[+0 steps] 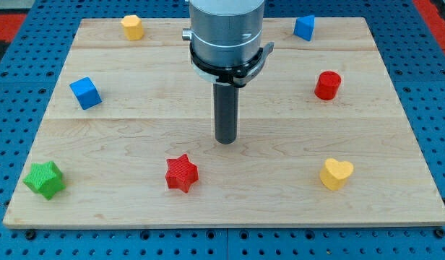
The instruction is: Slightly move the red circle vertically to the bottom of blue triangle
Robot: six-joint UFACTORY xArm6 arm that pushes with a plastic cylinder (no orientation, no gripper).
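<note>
The red circle (327, 85) is a short red cylinder standing at the view's right, in the upper half of the wooden board. The blue triangle (303, 27) stands near the board's top edge, above the red circle and a little to its left. My tip (225, 141) is the lower end of the dark rod near the board's middle. It is well to the left of the red circle and below it, touching no block.
A yellow block (132, 27) stands at the top left. A blue cube (85, 92) is at the left. A green star (44, 179) is at the bottom left, a red star (182, 173) at bottom centre, a yellow heart (336, 174) at the bottom right. The board (136, 130) lies on a blue pegboard.
</note>
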